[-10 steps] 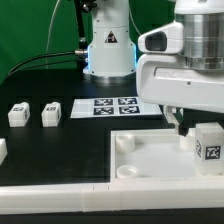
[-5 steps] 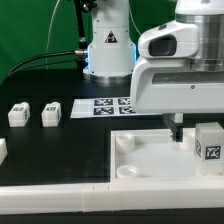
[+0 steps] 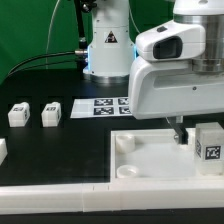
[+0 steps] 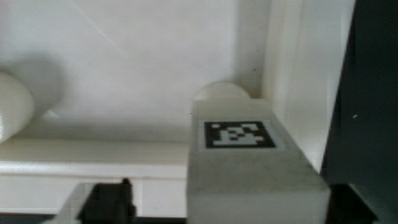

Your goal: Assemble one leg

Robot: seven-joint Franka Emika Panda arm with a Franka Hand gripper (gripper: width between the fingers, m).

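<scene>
Leg standing upright in the panel's corner, with little clearance on the exterior view's right.

From the exterior view's left: two spare legs [image 3: 18,114] [image 3: 51,113] lie well apart on open black table [image 3: 60,150]; the marker board [image 3: 112,105] lies behind; the panel [image 3: 160,160] fills the foreground. The gripper [image 4: 178,205] appears to be closing on the leg [image 3: 209,148] [image 4: 237,150], though finger contact is hidden. A tilted leg could miss its corner socket; the panel's raised rim leaves scant sideways room.

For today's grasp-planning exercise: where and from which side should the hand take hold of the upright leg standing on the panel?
Probably grip the leg from above, across its flat side faces near the top. It stands upright at the panel's corner, so only the upper part is free.
</scene>
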